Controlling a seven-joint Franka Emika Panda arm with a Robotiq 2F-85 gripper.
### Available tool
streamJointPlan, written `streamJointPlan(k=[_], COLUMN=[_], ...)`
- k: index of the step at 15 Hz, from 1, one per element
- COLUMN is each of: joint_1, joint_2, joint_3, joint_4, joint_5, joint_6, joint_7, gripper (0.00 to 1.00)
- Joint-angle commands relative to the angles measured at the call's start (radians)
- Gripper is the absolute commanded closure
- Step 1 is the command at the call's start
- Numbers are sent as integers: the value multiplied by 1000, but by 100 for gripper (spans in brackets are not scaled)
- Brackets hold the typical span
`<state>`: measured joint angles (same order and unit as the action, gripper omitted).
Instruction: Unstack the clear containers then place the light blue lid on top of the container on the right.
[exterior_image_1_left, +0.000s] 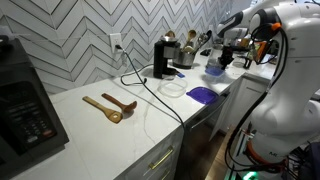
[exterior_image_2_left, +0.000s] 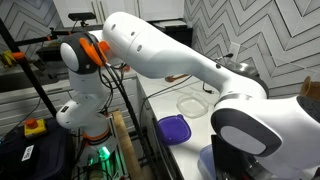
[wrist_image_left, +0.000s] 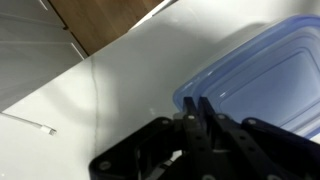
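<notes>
Clear containers (exterior_image_1_left: 172, 88): mid-tabletop (exterior_image_1_left: 105, 135), before the coffee machine (exterior_image_1_left: 163, 58); whether stacked cannot be told. Light blue lid (wrist_image_left: 265, 80): at the tabletop's robot-side end, at the claw (wrist_image_left: 200, 108). Claw: fingers pressed together, most likely pinching the light blue lid's edge. Judged relation: containers well apart from claw, along the tabletop past the darker blue lid (exterior_image_1_left: 202, 95) at the front edge

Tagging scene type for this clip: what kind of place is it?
Most likely a home kitchen: a white countertop over drawer fronts, a herringbone tile backsplash with a wall outlet, and a black coffee maker, plus wooden spoons lying on the counter.
</notes>
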<state>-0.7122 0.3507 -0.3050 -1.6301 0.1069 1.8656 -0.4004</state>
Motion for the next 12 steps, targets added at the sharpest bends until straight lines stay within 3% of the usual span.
streamJointPlan(k=[1,12], joint_1=[7,10], joint_2=[-32,-40], joint_3=[-8,-22], joint_4=[-39,-82], joint_5=[9,6], joint_6=[34,44], joint_7=[51,139], gripper=[98,98])
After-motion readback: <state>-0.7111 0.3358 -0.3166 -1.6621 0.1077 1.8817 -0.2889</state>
